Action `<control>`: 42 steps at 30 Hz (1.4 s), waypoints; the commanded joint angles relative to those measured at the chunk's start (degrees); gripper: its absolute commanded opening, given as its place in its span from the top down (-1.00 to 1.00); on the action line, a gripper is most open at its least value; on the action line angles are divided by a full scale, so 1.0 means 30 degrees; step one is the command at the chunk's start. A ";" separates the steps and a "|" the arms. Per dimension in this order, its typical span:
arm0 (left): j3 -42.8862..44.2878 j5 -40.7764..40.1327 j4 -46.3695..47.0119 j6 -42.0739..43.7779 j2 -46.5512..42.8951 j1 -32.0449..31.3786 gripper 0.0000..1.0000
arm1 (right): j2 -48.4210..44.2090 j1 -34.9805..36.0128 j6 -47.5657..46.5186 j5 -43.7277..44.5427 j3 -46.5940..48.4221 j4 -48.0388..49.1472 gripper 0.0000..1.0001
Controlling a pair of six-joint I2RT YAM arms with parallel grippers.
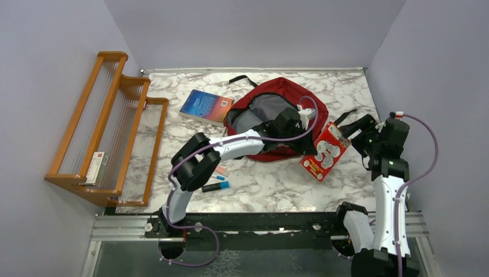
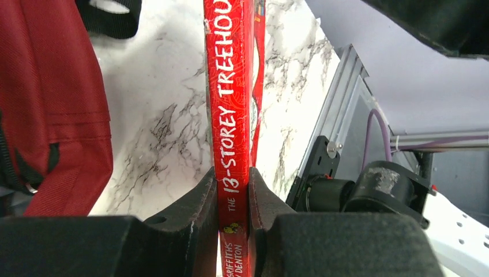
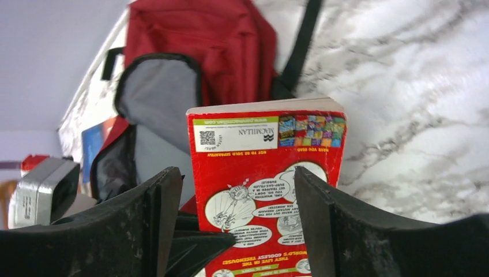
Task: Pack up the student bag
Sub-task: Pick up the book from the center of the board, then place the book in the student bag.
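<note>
The student bag (image 1: 288,88) is a red backpack lying open at the back middle of the table, its grey lining showing. It also appears in the left wrist view (image 2: 52,104) and the right wrist view (image 3: 202,34). A red paperback (image 1: 326,151) is tilted up just right of the bag. My left gripper (image 1: 315,134) is shut on its spine (image 2: 230,86), one finger pressed to each side (image 2: 233,190). My right gripper (image 1: 360,130) is at the book's right edge. In its own view it (image 3: 236,196) is open, its fingers standing off the back cover (image 3: 265,167).
A blue book (image 1: 206,107) lies left of the bag. A blue marker (image 1: 216,186) and a pink one (image 1: 221,171) lie near the left arm. A wooden rack (image 1: 109,127) along the left wall holds a small box (image 1: 97,167).
</note>
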 commanded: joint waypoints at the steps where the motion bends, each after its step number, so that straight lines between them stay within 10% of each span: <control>1: 0.1158 -0.0689 -0.2156 0.3324 -0.3038 0.0898 1.00 | -0.0773 0.0098 -0.1555 -0.3349 0.1313 0.1959 -0.59; 20: -0.1802 0.0038 -1.0390 1.2135 -1.2734 0.5659 1.00 | 0.4092 0.2127 -0.1866 -1.9411 0.5207 1.8339 -0.65; 42: -0.0923 0.5497 -1.2535 1.6570 -1.3701 0.5640 1.00 | 1.0795 0.9386 -1.5473 -2.2453 1.2001 0.5099 -0.68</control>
